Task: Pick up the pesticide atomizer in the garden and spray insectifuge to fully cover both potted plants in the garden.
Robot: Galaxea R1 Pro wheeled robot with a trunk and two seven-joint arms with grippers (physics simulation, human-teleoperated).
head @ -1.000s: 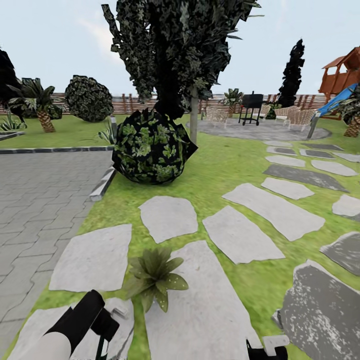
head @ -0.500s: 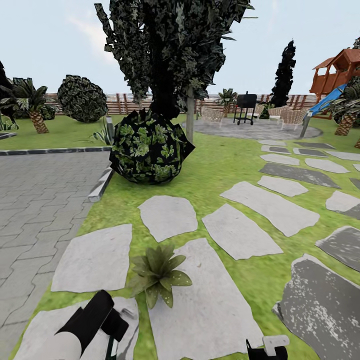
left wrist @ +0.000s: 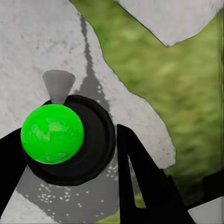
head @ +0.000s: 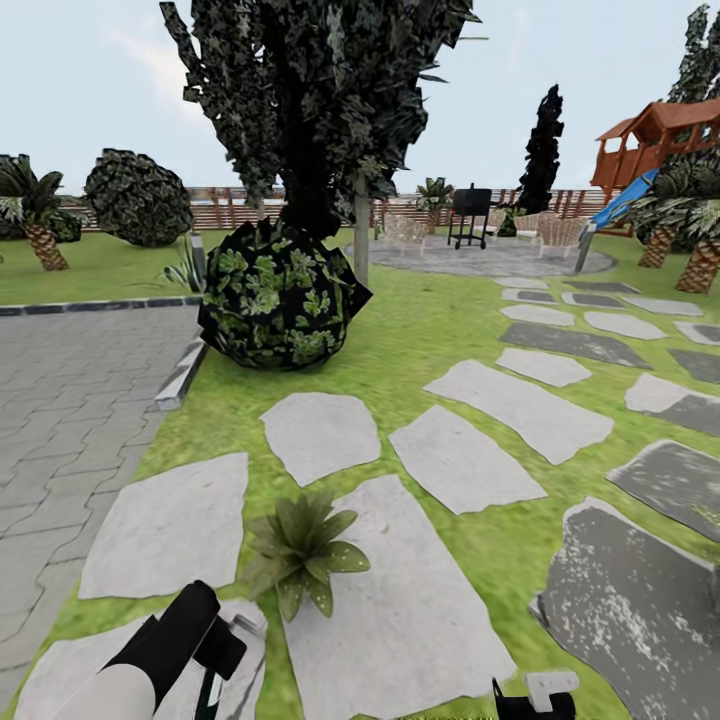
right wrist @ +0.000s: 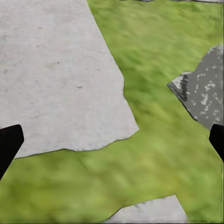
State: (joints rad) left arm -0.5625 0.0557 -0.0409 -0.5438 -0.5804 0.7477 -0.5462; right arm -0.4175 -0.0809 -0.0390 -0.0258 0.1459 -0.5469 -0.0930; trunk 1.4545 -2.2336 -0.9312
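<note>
We are looking out over a garden: a green lawn [head: 430, 330] crossed by flat grey and pale stepping stones [head: 455, 460], with a paved grey path [head: 70, 400] on the left side. Ahead stands a round dark leafy bush [head: 275, 300] at the foot of a tall dark tree [head: 310, 110]. Far back runs a brown slatted fence [head: 225, 208], with a black grill [head: 468, 212] on a round paved patch and a wooden play tower with a blue slide [head: 650, 150] off to the right. Small palms [head: 35, 215] stand at the far left.

One potted plant [head: 298, 550], a low rosette of pointed green leaves, sits close in front of us, at the edge of a large pale stone [head: 400, 600].

Our left gripper [left wrist: 70, 154] is low at the left of the head view, just beside that plant. In the left wrist view its black fingers [left wrist: 140, 182] close around the spray bottle [left wrist: 65, 140], seen from above as a dark round body with a bright green cap and a pale nozzle, held over a grey stone. In the head view only a thin dark green sliver of the bottle shows beneath the arm.

Our right gripper [right wrist: 112, 140] hangs over grass and stone edges with its fingertips [right wrist: 9, 142] wide apart, holding nothing.
</note>
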